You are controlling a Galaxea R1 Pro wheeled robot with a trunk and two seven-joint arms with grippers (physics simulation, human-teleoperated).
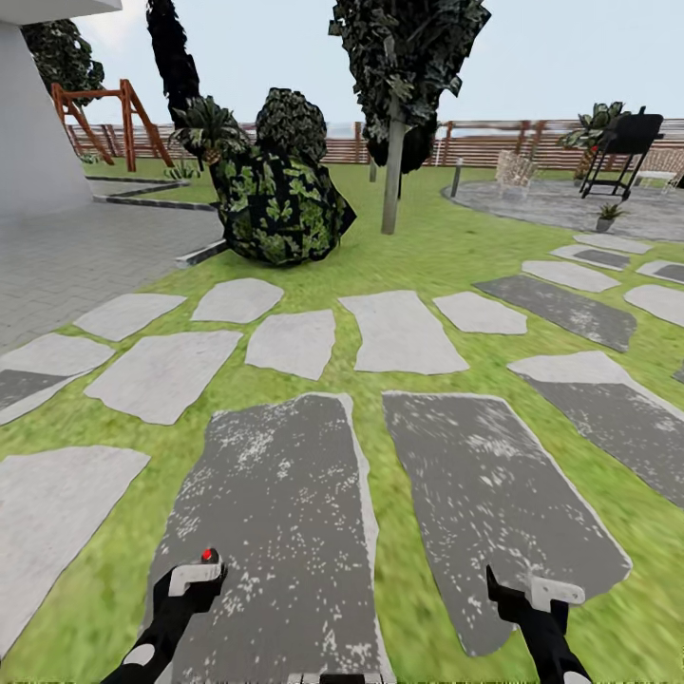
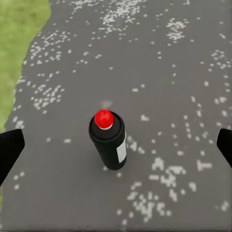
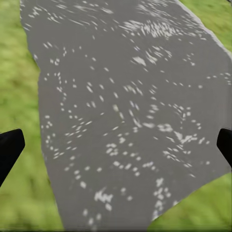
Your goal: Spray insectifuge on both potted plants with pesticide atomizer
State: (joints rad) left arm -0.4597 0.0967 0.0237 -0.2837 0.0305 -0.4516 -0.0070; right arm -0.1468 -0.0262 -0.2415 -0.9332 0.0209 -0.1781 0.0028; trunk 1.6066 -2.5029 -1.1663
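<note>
- Pesticide atomizer – a slim dark-green bottle with a red cap and white label strip – shows above a big dark grey speckled paving slab set in green lawn.
- Black left gripper: fingers spread wide, with the bottle between them and touching neither.
- Black right gripper: fingers equally wide apart – holding nothing, above another slab.

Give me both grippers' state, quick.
Left gripper: open, bottle between the fingers, ungripped.
Right gripper: open, empty.
</note>
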